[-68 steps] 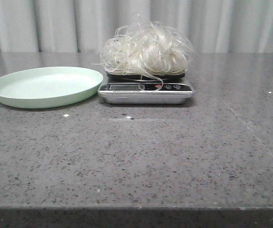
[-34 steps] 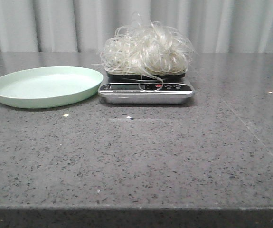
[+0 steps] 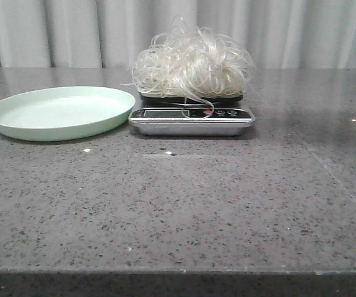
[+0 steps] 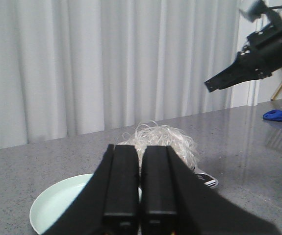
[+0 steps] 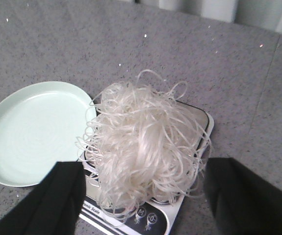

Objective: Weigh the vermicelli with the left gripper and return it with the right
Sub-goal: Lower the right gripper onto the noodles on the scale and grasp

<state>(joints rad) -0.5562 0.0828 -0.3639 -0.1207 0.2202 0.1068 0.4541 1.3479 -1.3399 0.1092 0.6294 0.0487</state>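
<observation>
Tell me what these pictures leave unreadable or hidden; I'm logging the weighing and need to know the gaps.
- Scale reading: front view, digits too small, a vermicelli strand crosses the display.
- Scale platform: right wrist view, covered by the vermicelli.
- Right gripper fingertips: in view, but blurred.
- Left gripper: its shut fingers hide part of the plate.

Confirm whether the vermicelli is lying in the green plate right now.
No: the vermicelli is piled on the scale, and the green plate beside it holds nothing.
</observation>
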